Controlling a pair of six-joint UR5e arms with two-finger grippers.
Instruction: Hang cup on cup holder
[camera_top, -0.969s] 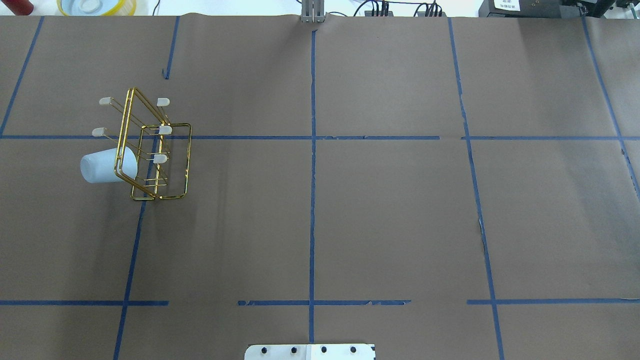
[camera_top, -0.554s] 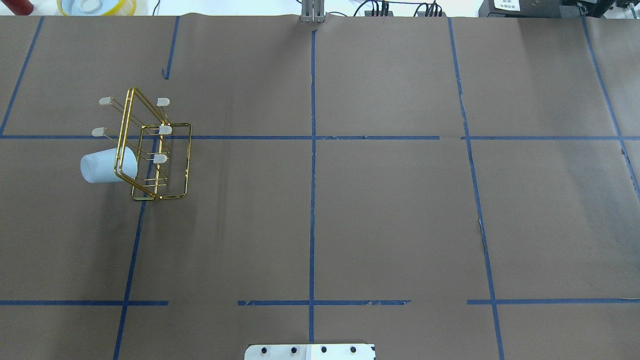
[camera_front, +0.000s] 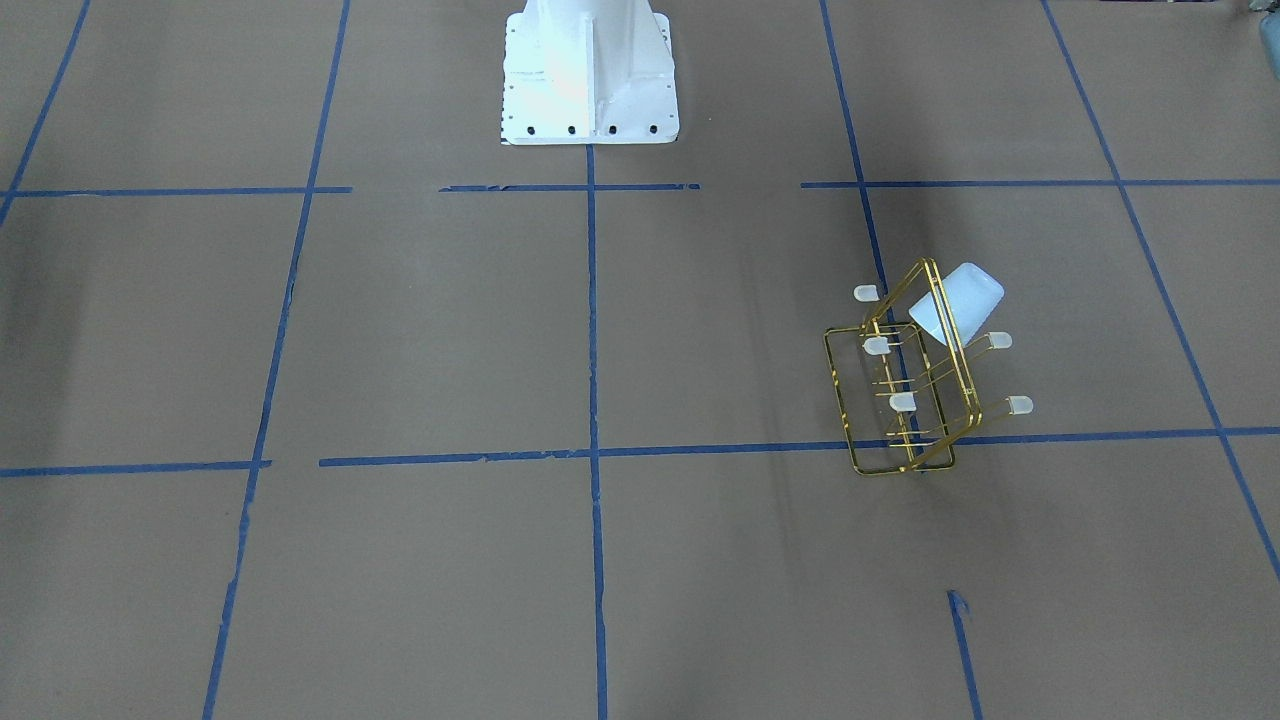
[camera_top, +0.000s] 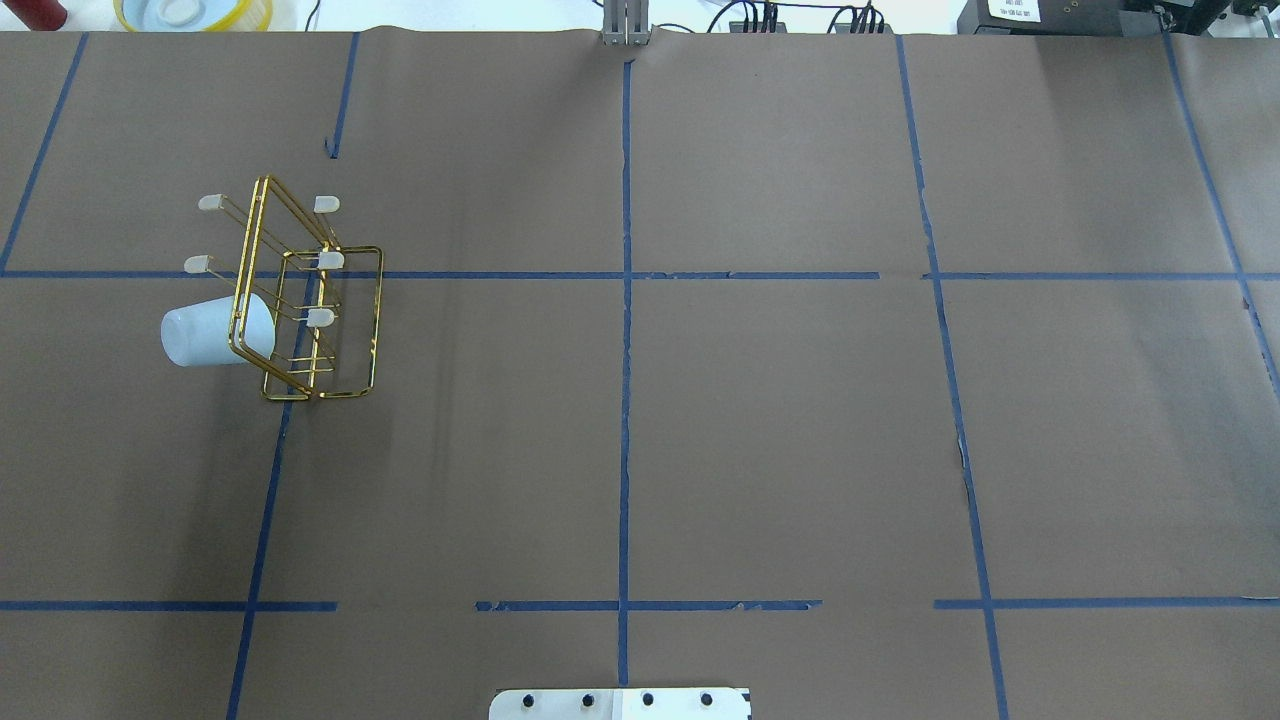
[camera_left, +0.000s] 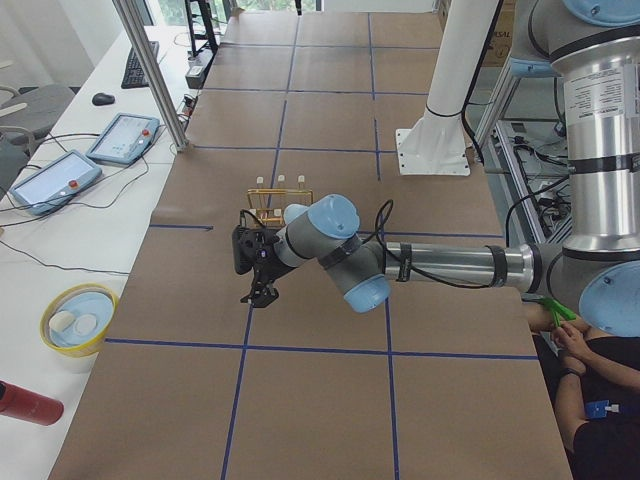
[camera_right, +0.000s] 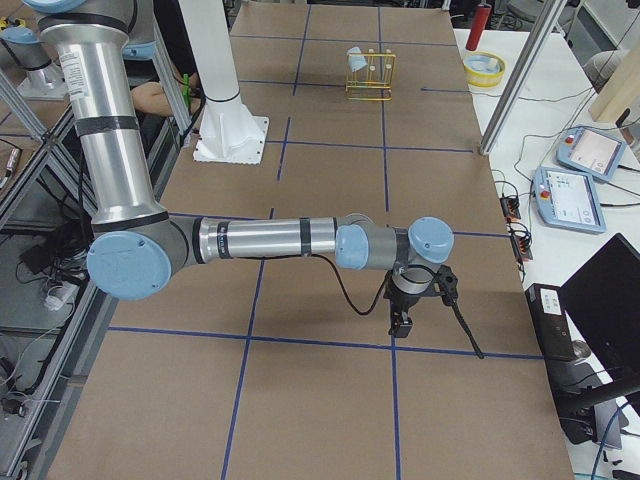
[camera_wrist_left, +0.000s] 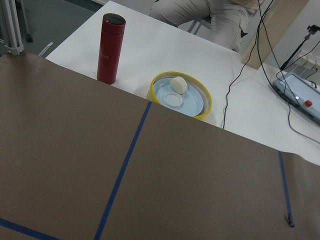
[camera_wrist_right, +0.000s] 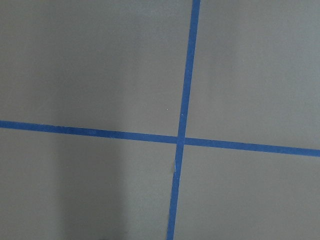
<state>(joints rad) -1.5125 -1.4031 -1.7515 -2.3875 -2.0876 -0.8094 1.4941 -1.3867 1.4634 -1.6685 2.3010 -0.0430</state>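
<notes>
Cup (camera_top: 205, 333): hangs tilted on one prong of the rack, mouth toward the wire frame, bottom pointing outward; it is on the rack's side toward the robot's left, at the end nearest the robot.
Rack (camera_top: 305, 300): gold wire, stands on the table's left half across a blue tape line; five white prong caps show bare.
Left gripper (camera_left: 256, 285): hangs over the table on the end-camera side of the rack, apart from rack and cup; whether it is clenched or released cannot be told.
Right gripper (camera_right: 405, 315): points down over the far right end of the table, well apart from the rack; its grip cannot be told either.
Table (camera_top: 780, 430): brown paper with a blue tape grid.
Side table: a red bottle (camera_wrist_left: 110, 47) stands beside a yellow-rimmed bowl (camera_wrist_left: 207, 102).
</notes>
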